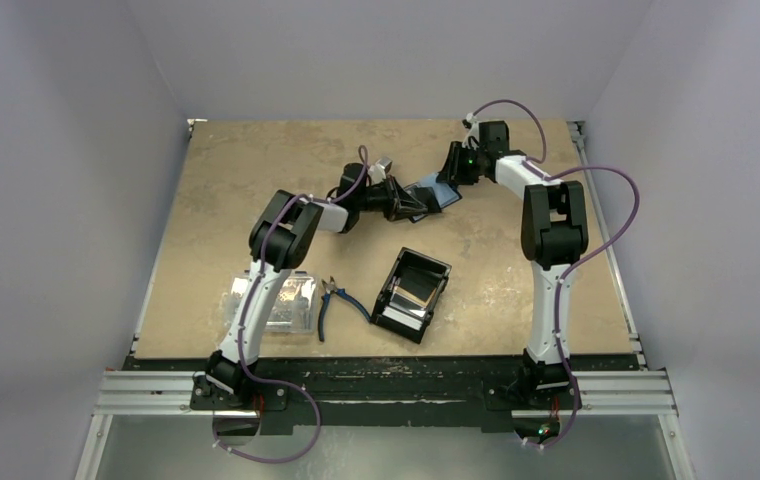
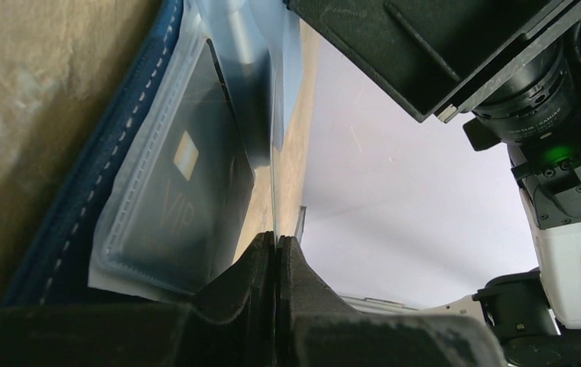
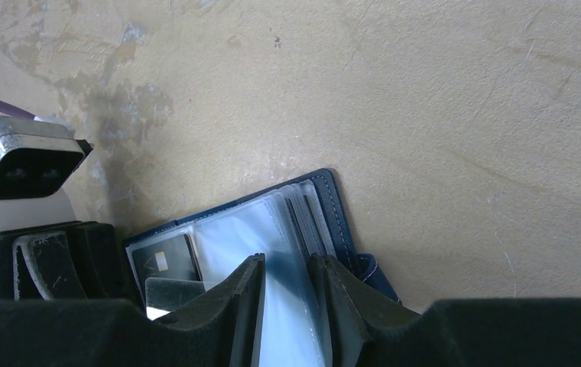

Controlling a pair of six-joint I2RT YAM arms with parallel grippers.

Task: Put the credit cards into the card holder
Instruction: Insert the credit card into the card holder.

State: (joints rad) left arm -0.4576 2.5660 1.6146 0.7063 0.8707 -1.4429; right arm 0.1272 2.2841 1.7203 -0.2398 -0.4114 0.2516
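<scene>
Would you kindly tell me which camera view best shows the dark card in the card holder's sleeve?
The left wrist view: the dark card lies close up in its sleeve, chip and VIP lettering legible. The right wrist view shows it small; the top view cannot resolve it.

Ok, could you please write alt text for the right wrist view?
The right gripper straddles clear sleeves of the open navy card holder, which lies on a tan table. A dark card sits in one sleeve.

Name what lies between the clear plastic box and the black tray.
Blue-handled pliers lie between the box and the tray; the top view shows this.
</scene>
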